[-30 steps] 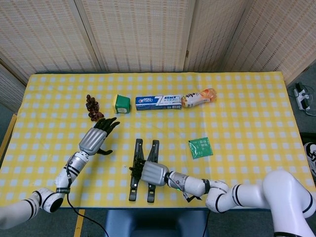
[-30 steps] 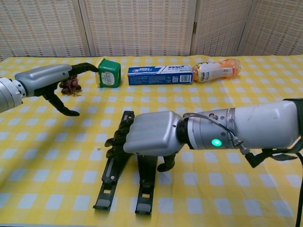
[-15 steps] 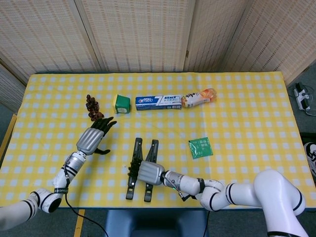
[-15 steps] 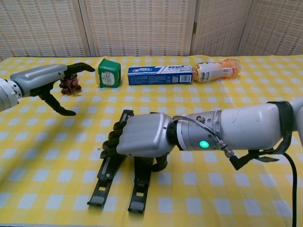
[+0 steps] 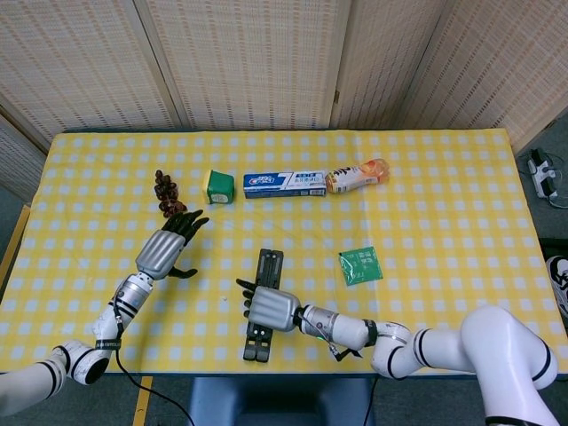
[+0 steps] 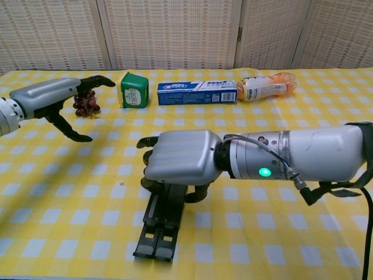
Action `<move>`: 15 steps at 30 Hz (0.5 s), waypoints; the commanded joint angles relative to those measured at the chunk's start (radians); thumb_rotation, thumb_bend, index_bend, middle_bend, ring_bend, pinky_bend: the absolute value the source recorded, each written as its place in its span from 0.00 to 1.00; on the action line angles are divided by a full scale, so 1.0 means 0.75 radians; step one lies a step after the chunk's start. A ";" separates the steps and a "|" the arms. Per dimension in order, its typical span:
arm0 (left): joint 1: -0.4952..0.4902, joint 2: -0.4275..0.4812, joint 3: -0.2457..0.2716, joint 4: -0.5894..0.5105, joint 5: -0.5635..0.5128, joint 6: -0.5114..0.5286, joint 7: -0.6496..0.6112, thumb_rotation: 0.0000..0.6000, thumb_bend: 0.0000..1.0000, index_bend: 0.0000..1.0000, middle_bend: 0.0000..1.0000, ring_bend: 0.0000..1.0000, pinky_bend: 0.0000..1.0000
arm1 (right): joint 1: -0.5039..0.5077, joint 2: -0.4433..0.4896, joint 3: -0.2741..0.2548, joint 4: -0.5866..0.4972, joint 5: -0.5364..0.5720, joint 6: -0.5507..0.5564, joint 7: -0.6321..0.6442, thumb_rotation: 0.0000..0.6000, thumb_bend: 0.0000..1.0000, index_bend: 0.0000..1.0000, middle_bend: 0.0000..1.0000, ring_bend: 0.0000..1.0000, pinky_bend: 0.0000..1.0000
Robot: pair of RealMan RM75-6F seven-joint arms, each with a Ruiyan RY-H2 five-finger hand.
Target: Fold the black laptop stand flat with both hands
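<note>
While my right hand (image 6: pixel 180 160) grips the black laptop stand (image 6: pixel 160 224) near the table's front edge, its two legs lie together; my left hand (image 6: pixel 55 96), fingers spread, holds nothing, well apart.

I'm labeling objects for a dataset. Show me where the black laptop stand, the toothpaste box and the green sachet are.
black laptop stand (image 6: pixel 157 230), chest view, on its two closed bars below the right hand.
toothpaste box (image 5: pixel 285 184), head view, on the middle of its blue-and-white top face.
green sachet (image 5: pixel 360 265), head view, on the packet's centre.
</note>
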 commanded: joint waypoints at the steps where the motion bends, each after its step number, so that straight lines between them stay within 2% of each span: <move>1: 0.002 0.009 -0.004 -0.014 0.000 0.007 0.012 1.00 0.19 0.00 0.00 0.00 0.00 | -0.021 0.014 -0.002 -0.018 0.020 0.014 -0.006 1.00 0.31 0.10 0.16 0.10 0.00; 2: 0.004 0.015 -0.005 -0.022 -0.001 0.009 0.018 1.00 0.19 0.00 0.00 0.00 0.00 | -0.037 0.022 0.000 -0.035 0.032 0.032 -0.005 1.00 0.32 0.03 0.10 0.08 0.00; 4: 0.007 0.024 -0.008 -0.034 -0.001 0.018 0.028 1.00 0.19 0.00 0.00 0.00 0.00 | -0.066 0.043 0.002 -0.062 0.043 0.074 -0.007 1.00 0.32 0.00 0.04 0.06 0.00; 9: 0.023 0.073 -0.022 -0.087 -0.016 0.041 0.063 1.00 0.19 0.00 0.00 0.00 0.00 | -0.169 0.165 0.004 -0.169 0.056 0.236 -0.041 1.00 0.32 0.00 0.04 0.06 0.00; 15: 0.064 0.173 -0.042 -0.199 -0.091 0.060 0.204 1.00 0.21 0.00 0.00 0.00 0.00 | -0.366 0.354 0.009 -0.369 0.171 0.466 -0.100 1.00 0.32 0.00 0.07 0.07 0.00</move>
